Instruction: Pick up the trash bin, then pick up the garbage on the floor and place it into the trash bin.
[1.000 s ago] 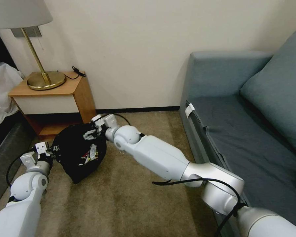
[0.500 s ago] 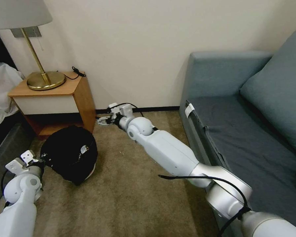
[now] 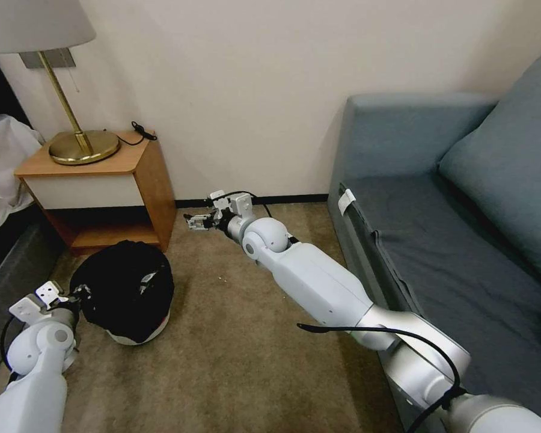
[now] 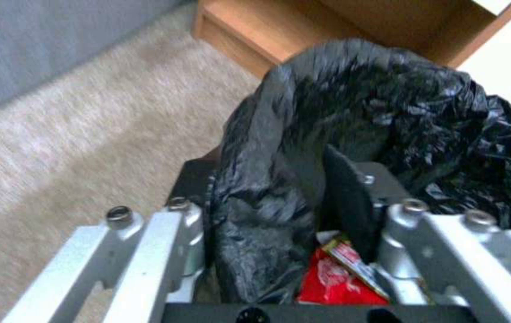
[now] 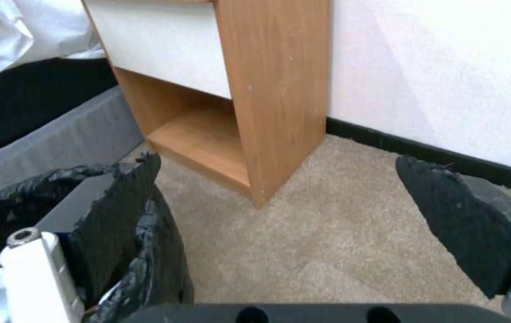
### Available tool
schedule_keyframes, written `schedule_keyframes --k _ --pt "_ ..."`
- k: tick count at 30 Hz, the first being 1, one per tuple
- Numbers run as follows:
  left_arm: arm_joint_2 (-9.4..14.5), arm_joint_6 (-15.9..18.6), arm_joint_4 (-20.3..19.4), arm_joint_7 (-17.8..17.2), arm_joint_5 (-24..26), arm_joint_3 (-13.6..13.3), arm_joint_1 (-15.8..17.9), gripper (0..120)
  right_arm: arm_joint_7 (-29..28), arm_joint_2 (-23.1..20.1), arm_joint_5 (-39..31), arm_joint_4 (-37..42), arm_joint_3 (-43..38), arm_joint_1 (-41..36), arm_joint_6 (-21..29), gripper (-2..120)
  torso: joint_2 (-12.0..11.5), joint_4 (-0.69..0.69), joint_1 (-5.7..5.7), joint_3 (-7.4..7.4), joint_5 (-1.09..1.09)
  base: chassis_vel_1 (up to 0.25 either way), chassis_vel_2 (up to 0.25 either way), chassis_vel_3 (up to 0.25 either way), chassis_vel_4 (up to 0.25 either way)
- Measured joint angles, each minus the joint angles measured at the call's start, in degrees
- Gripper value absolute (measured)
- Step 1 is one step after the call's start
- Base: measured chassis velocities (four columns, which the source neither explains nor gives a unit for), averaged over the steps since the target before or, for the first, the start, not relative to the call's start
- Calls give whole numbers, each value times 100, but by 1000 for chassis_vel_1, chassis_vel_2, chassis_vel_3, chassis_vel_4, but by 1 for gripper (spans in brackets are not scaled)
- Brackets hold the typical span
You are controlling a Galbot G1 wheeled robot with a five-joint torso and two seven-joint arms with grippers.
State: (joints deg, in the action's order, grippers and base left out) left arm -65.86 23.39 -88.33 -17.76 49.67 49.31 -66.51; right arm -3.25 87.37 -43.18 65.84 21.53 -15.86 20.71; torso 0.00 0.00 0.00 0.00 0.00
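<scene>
Since the earlier frames, the right gripper (image 3: 193,221) has left the bin mouth and moved to the far side of the carpet, close to the baseboard; the trash bin (image 3: 126,290) has come down from a tilted, raised pose and now sits lower, its white base showing at the near edge.

Task status, judged from the present views: the bin is being released, and at least one item of garbage, a red snack wrapper (image 4: 334,280), lies inside the black liner. No loose litter is visible on the carpet (image 3: 234,349) between the nightstand (image 3: 96,180) and the sofa (image 3: 439,198). Collection therefore appears largely done, though floor areas outside the views cannot be checked.

Left gripper (image 4: 285,251): opening at the bin rim, one finger pad inside the liner and the other outside, releasing the crinkled plastic. It reaches the bin from the near-left side, in front of the nightstand.

Right gripper: jaws spread wide with nothing between the pads (image 5: 468,224). It hovers above bare carpet, right of the nightstand's corner and well apart from the bin, which lies to its left and nearer the robot.
</scene>
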Motion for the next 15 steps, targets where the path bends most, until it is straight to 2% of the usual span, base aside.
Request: schedule_keyframes --k 1,3,4,5,7,8,13,14,15 --pt "0 0 0 0 0 0 0 51 0 0 0 0 0 0 0 100 0 0 0 0 0 0 0 0 0" --pt "26 -85 -22 48 -271 22 -32 57 -4 26 19 -20 -27 -19 -14 100 0 0 0 0 0 0 0 0 0" --pt "52 -138 -54 80 -485 50 -65 65 -14 53 44 -55 -54 -45 -27 100 0 0 0 0 0 0 0 0 0" --pt "52 -138 -54 80 -485 50 -65 65 -14 53 44 -55 -54 -45 -27 100 0 0 0 0 0 0 0 0 0" --pt "93 -175 -108 99 -707 94 -118 72 -22 86 91 -121 -71 -72 -57 100 0 0 0 0 0 0 0 0 0" --pt "115 -204 -135 110 -924 125 -147 81 -30 124 130 -210 -97 -96 -99 100 0 0 0 0 0 0 0 0 0" --pt "148 -211 -181 113 -1178 151 -187 93 -47 184 157 -351 -136 -116 -160 100 0 0 0 0 0 0 0 0 0" --pt "157 -260 -214 135 -1408 157 -197 99 -48 219 181 -438 -172 -117 -199 100 0 0 0 0 0 0 0 0 0" --pt "158 -277 -222 147 -1457 157 -198 99 -48 229 184 -464 -185 -117 -209 100 0 1 0 0 0 0 0 0 0"
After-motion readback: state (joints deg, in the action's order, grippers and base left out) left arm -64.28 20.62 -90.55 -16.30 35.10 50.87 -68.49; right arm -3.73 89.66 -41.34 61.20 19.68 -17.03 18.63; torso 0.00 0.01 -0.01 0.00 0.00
